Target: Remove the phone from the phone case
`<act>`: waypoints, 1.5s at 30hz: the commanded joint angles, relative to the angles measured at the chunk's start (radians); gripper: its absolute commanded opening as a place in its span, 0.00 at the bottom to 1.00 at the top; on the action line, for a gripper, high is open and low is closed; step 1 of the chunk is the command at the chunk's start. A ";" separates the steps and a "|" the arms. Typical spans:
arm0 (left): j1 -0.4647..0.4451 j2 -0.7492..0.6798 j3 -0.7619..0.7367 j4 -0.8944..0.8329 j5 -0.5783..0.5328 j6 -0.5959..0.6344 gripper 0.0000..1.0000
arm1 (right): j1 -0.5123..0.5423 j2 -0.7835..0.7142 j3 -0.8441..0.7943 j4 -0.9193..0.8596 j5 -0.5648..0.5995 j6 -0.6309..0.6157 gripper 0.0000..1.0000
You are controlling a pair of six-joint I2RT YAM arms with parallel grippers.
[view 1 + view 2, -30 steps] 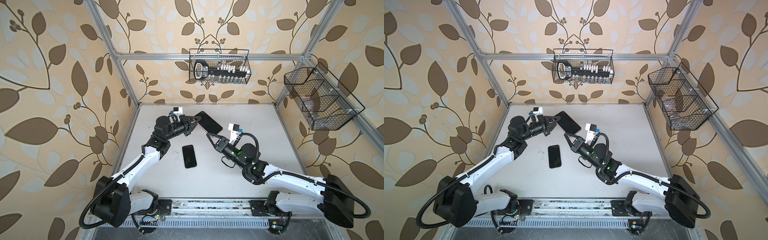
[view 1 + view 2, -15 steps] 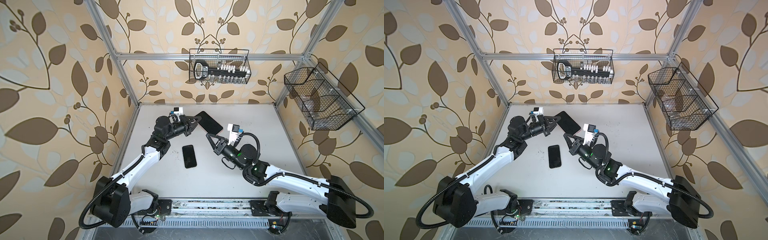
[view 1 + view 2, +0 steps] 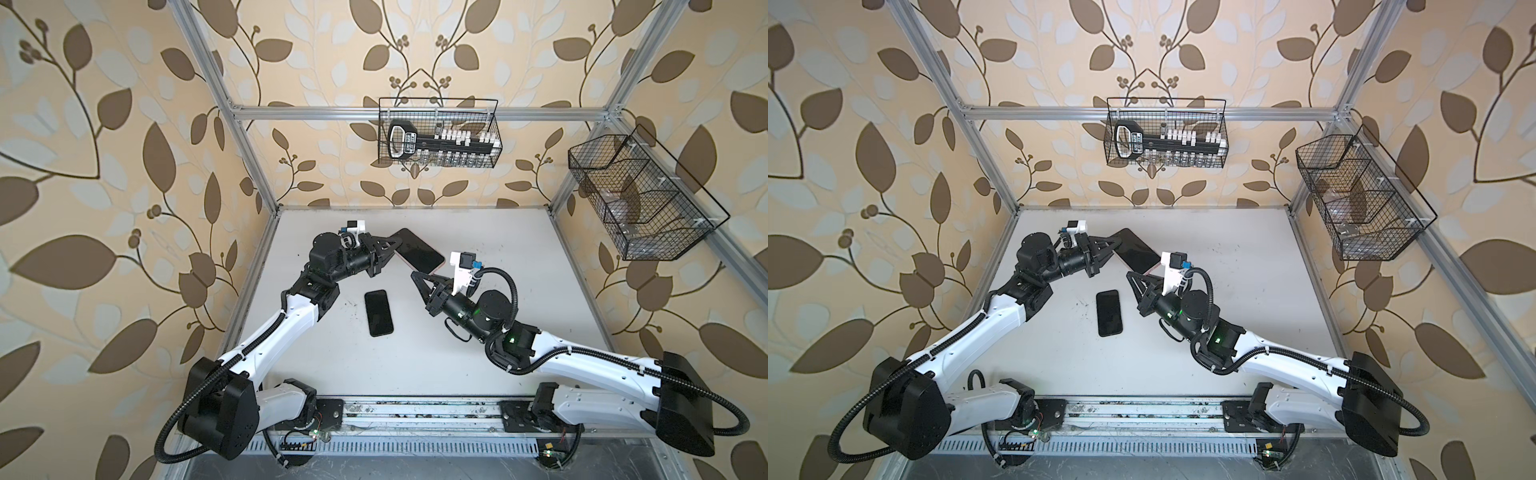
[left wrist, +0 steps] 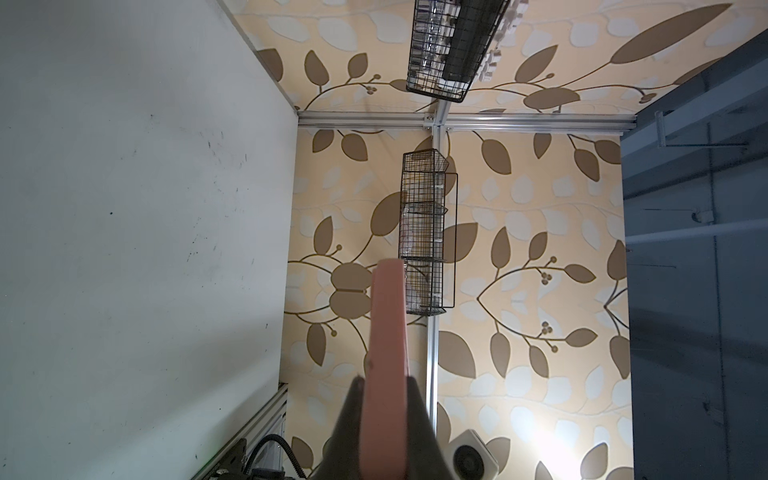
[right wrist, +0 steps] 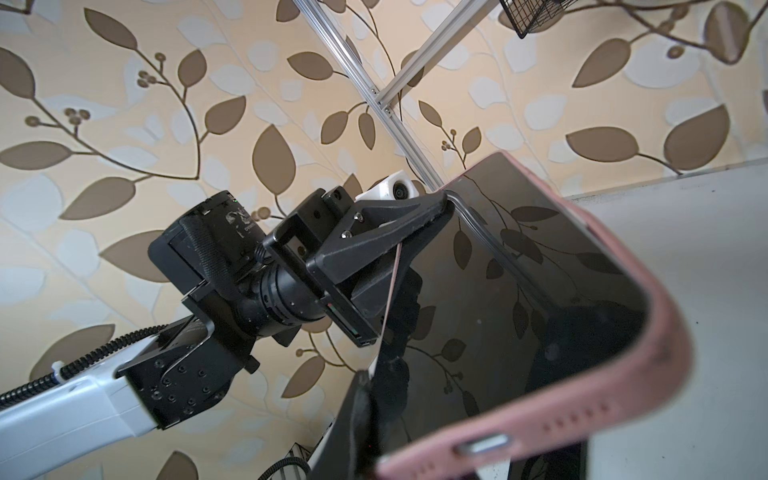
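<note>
In both top views the left gripper (image 3: 390, 246) holds the phone (image 3: 417, 249) up by its near end, so the right gripper (image 3: 427, 277) can reach the far end. Left wrist view: its jaws squeeze the pink case (image 4: 386, 332) tight. Right wrist view: I cannot tell if the right gripper grips.

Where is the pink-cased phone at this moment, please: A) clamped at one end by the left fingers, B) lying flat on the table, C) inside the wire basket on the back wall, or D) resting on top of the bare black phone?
A: the left fingers close on one end of the pink-cased phone, lifted off the table, while the bare black phone lies apart on it.
</note>
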 commanded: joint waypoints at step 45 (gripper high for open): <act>-0.004 0.007 0.104 0.012 0.058 0.146 0.00 | -0.169 -0.092 -0.166 0.246 -0.426 0.333 0.70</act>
